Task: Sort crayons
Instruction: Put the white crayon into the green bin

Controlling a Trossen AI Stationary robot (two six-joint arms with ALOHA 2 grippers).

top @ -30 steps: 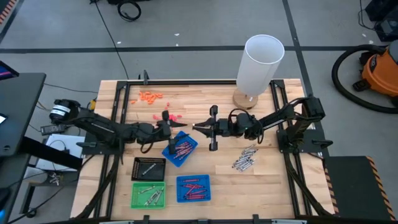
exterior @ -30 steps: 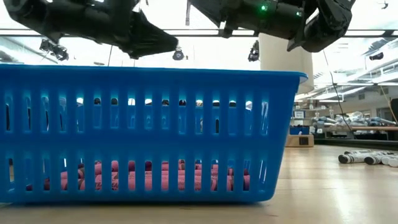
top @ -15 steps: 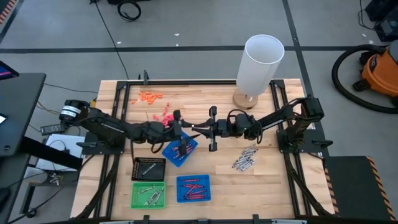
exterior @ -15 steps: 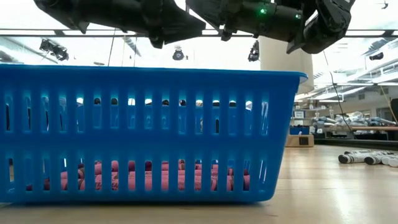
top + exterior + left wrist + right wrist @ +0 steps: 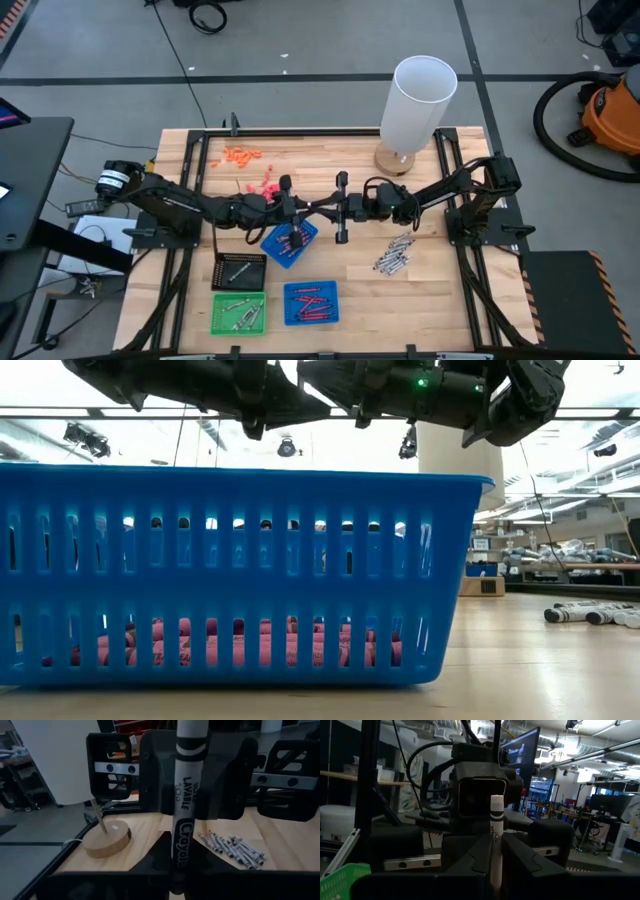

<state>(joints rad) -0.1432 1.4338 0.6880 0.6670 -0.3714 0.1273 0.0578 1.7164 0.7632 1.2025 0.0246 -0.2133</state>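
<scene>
Both arms are nose to nose mid-table. The right gripper point(image 5: 322, 207) is pinched tight on a grey crayon point(image 5: 181, 820), which stands crosswise between the two grippers. The left gripper point(image 5: 290, 207) is right up against it from the other side. I can't tell whether the left has a grip on the crayon or is just parked around it.

The wrapper reads "Crayola" plus "LAVABLE" above that; the rest is cut off.

Just below the jaws sits a tilted blue tray point(image 5: 280, 245) with reddish crayons in it. Behind the right gripper, on its arm's side, a loose pile of grey crayons point(image 5: 393, 255) lies on bare wood with open room around it. Beyond the tilted tray there's a black tray point(image 5: 240, 271), a green tray point(image 5: 238, 312) and a second blue tray point(image 5: 311, 302), close to the table's front edge. Pink bits point(image 5: 265, 185) lie near the left gripper.
</scene>
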